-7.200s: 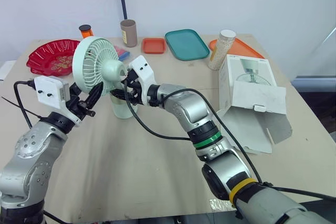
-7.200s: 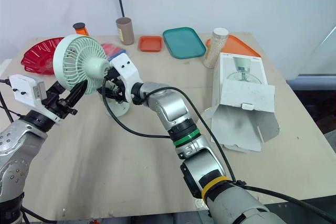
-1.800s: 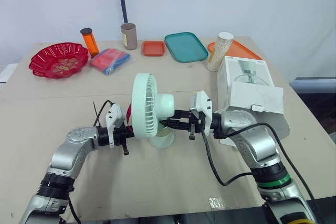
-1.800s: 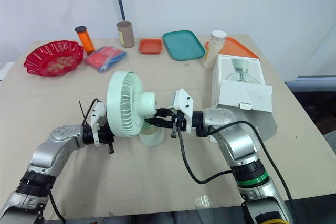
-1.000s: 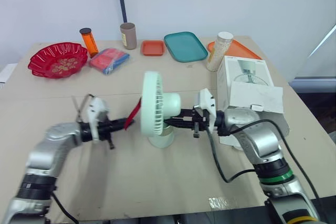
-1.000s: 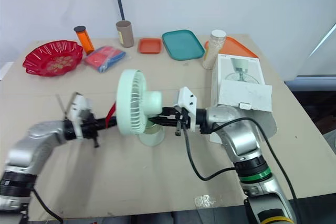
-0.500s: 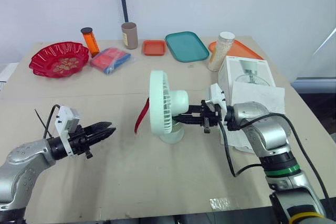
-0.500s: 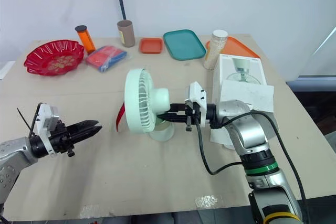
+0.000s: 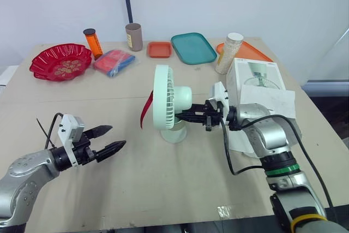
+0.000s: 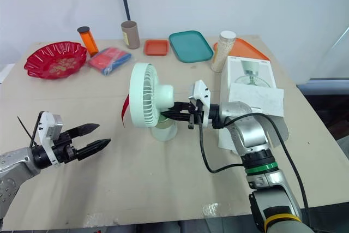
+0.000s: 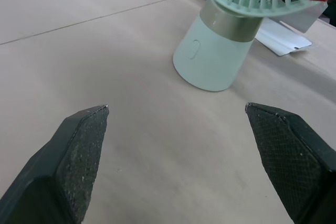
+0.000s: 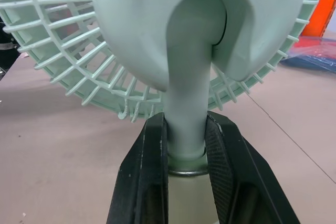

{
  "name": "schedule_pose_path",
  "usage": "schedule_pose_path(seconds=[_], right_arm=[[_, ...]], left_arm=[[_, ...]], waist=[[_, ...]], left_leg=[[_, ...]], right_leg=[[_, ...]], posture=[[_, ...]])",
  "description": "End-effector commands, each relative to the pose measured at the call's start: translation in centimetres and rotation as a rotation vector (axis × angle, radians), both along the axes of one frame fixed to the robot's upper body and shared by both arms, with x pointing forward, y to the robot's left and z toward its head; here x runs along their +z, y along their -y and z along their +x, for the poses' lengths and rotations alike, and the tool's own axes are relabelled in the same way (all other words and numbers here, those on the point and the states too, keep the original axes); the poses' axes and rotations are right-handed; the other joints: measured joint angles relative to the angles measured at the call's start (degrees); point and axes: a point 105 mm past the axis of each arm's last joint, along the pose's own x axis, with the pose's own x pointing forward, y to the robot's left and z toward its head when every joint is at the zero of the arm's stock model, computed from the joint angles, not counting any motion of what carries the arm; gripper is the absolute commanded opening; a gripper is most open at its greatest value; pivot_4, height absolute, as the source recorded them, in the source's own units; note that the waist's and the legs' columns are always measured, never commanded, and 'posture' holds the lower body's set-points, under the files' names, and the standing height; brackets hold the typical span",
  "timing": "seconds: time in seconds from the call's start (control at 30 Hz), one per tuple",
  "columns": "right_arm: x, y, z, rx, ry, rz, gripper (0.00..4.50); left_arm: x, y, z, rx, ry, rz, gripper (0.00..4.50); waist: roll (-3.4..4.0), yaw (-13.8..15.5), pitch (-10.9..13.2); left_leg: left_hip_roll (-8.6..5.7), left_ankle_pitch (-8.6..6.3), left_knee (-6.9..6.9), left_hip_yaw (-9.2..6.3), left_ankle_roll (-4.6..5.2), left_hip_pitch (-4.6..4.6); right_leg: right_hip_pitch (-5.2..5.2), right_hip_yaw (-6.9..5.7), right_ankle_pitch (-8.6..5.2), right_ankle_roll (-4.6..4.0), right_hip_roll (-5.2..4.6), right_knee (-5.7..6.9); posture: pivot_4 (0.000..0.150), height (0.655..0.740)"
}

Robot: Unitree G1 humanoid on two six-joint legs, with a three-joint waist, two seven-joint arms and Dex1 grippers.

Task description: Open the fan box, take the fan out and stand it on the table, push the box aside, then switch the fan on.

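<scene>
The fan point(image 9: 166, 105) stands mid-surface, its round head facing left. The right gripper point(image 9: 182, 117) is clamped on the fan's neck point(image 12: 186, 103), one black finger on each side, just above the base. The left gripper point(image 9: 117, 136) hangs low at the near left with its fingers spread wide, holding nothing and well apart from the fan.

To my eye the standing-up step is nearly finished. The base point(image 11: 210, 61) looks flat on the surface point(image 9: 163, 189). I'd let go gently, opening straight outward so neither finger drags the neck sideways. The head is large over a narrow foot, so a nudge up high could tip it. Pull back to the right along the line of the arm. The box point(image 9: 256, 80) sits just right of the fan, behind that forearm, and should go further right, away from the fan. The small oval button point(image 11: 195, 49) low on the base faces the left gripper, so that one seems best placed to press it.

The fan is smooth, pale mint plastic. Its grille point(image 12: 79, 72) is made of thin radiating ribs, easy to snag. The base is a tapering cone with a duller band at its top. A red ribbon point(image 9: 146, 110) hangs at the front of the head. The box is white card printed with a fan picture, its flap lying open toward the near side. The gripper pads point(image 12: 152, 150) are black and finely textured, and the surface is matte pale wood.
</scene>
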Motion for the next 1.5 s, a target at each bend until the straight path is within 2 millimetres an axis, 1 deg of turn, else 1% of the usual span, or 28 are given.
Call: schedule_pose_path(seconds=[0.03, 0.27, 0.6, 0.63, 0.67, 0.7, 0.73, 0.8, 0.87, 0.9, 1.03, 1.17, 1.33, 1.4, 1.5], right_arm=[[2.2, -0.3, 0.4, -0.008, 0.088, 0.058, 0.73], [1.0, -0.6, -0.1, 0.033, 0.081, 0.009, 0.73], [0.6, -0.5, 0.3, 0.021, 0.066, -0.009, 0.73], [0.6, -0.5, 0.3, 0.018, 0.065, -0.010, 1.48], [0.6, -0.5, 0.4, 0.013, 0.062, -0.010, 1.74], [0.5, -0.5, 0.5, 0.012, 0.061, -0.013, 2.24], [0.5, -0.4, 0.5, 0.012, 0.057, -0.015, 2.44], [0.4, -0.4, 0.6, 0.008, 0.056, -0.018, 3.24], [0.4, -0.4, 0.7, 0.003, 0.056, -0.017, 4.19], [0.4, -0.3, 0.7, 0.001, 0.055, -0.020, 4.47], [0.4, -0.1, 0.5, 0.001, 0.056, -0.025, 4.47], [0.9, 0.4, 0.3, -0.014, 0.070, -0.030, 4.47], [1.6, 1.9, -0.6, -0.047, 0.087, -0.039, 4.47], [2.0, 2.9, -1.5, -0.055, 0.093, -0.047, 4.47], [2.9, 4.7, -2.3, -0.105, 0.096, -0.057, 4.47]], left_arm=[[0.5, 0.0, 0.0, -0.004, 0.028, 0.026, 4.47], [0.5, 0.2, 0.2, -0.008, 0.033, 0.035, 4.47], [-0.1, 0.7, 0.2, -0.003, 0.038, 0.028, 4.47], [-0.1, 0.8, 0.2, -0.002, 0.040, 0.027, 4.50], [-0.1, 0.8, 0.2, -0.002, 0.041, 0.026, 4.50], [-0.1, 0.8, 0.3, -0.002, 0.044, 0.025, 4.50], [-0.1, 0.9, 0.3, -0.003, 0.046, 0.026, 4.50], [0.0, 0.8, 0.4, -0.001, 0.050, 0.025, 4.50], [0.0, 0.8, 0.4, 0.000, 0.051, 0.025, 4.50], [0.0, 0.8, 0.5, 0.000, 0.052, 0.026, 4.50], [0.0, 0.9, 0.6, -0.005, 0.058, 0.027, 4.50], [0.2, 1.0, 1.1, -0.012, 0.080, 0.028, 4.50], [0.2, 1.9, 1.5, -0.074, 0.135, 0.082, 4.50], [0.8, 1.8, 2.1, -0.072, 0.172, 0.080, 4.50], [1.8, 1.1, 3.0, -0.040, 0.199, 0.063, 4.50]], waist=[[0.01, 0.02, 0.00], [0.01, 0.03, 0.00], [0.01, 0.03, 0.00], [0.01, 0.03, 0.00], [0.01, 0.03, 0.00], [0.01, 0.03, 0.00], [0.01, 0.03, 0.00], [0.01, 0.03, 0.00], [0.01, 0.03, 0.00], [0.01, 0.03, 0.00], [0.01, 0.04, 0.00], [0.01, 0.04, 0.00], [0.01, 0.11, 0.00], [0.01, 0.24, 0.00], [0.01, 0.35, 0.00]], left_leg=[[0.00, 0.00, 0.00, 0.00, 0.00, 0.00], [-0.01, 0.00, -0.01, 0.00, 0.00, 0.00], [-0.01, 0.00, -0.01, 0.01, 0.00, 0.01], [-0.01, 0.00, -0.01, 0.00, 0.00, 0.01], [-0.01, 0.00, -0.01, 0.00, 0.00, 0.01], [-0.01, 0.00, -0.01, 0.01, 0.00, 0.01], [-0.01, 0.00, -0.01, 0.01, 0.00, 0.01], [-0.01, 0.00, -0.01, 0.01, 0.00, 0.01], [-0.01, 0.00, -0.01, 0.01, 0.00, 0.01], [-0.01, 0.00, -0.01, 0.01, 0.00, 0.01], [-0.01, 0.00, -0.01, 0.01, 0.00, 0.01], [-0.01, 0.00, -0.01, 0.01, 0.00, 0.01], [-0.04, 0.00, -0.01, 0.00, 0.00, 0.00], [-0.05, 0.00, -0.01, 0.01, 0.00, -0.01], [-0.09, 0.00, 0.01, -0.04, 0.00, -0.04]], right_leg=[[0.00, 0.00, 0.00, 0.00, 0.00, 0.00], [0.00, 0.00, 0.00, 0.00, -0.01, -0.01], [0.01, 0.01, 0.00, 0.00, -0.02, -0.01], [0.01, 0.00, 0.00, 0.00, -0.02, 0.00], [0.01, 0.00, 0.00, 0.00, -0.02, 0.00], [0.01, 0.01, 0.00, 0.00, -0.02, 0.00], [0.01, 0.01, 0.00, 0.00, -0.02, 0.00], [0.01, 0.01, 0.00, 0.00, -0.02, 0.00], [0.01, 0.01, 0.00, 0.00, -0.02, 0.00], [0.01, 0.01, 0.00, 0.00, -0.02, 0.00], [0.01, 0.01, 0.00, 0.00, -0.02, 0.00], [0.01, 0.01, 0.00, 0.00, -0.02, 0.00], [0.02, 0.01, 0.00, 0.00, -0.05, -0.01], [0.02, 0.01, 0.00, 0.00, -0.06, -0.02], [0.02, -0.02, 0.00, 0.01, -0.08, -0.02]], posture=[[0.150, 0.7400], [0.150, 0.7400], [0.150, 0.7400], [0.150, 0.7400], [0.150, 0.7400], [0.150, 0.7400], [0.150, 0.7400], [0.150, 0.7400], [0.150, 0.7400], [0.150, 0.7400], [0.150, 0.7400], [0.150, 0.7400], [0.150, 0.7400], [0.150, 0.7400], [0.150, 0.7400]])
